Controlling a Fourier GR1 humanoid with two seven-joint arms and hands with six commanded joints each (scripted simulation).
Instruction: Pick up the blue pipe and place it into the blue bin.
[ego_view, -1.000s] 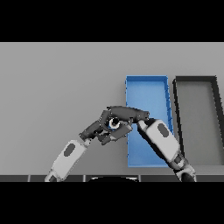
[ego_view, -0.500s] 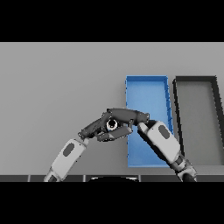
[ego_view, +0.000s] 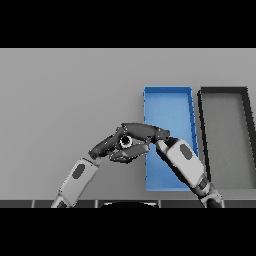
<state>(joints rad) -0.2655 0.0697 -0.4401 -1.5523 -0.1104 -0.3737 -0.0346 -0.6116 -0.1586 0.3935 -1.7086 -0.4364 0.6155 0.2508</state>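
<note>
A: Reaching left from the blue bin (ego_view: 170, 107), the right hand (ego_view: 142, 131) meets the left hand (ego_view: 111, 145) just beside its left wall.
B: Grip? Pipe?
A: Can't tell for either hand. A small round end shows between them; the blue pipe isn't clear. A black bin (ego_view: 225, 95) sits right of the blue bin.

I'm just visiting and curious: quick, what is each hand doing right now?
Left hand: fingers stretched towards the right hand; a grip cannot be told.
Right hand: fingers reach left across the left hand; whether they hold anything cannot be told.
</note>
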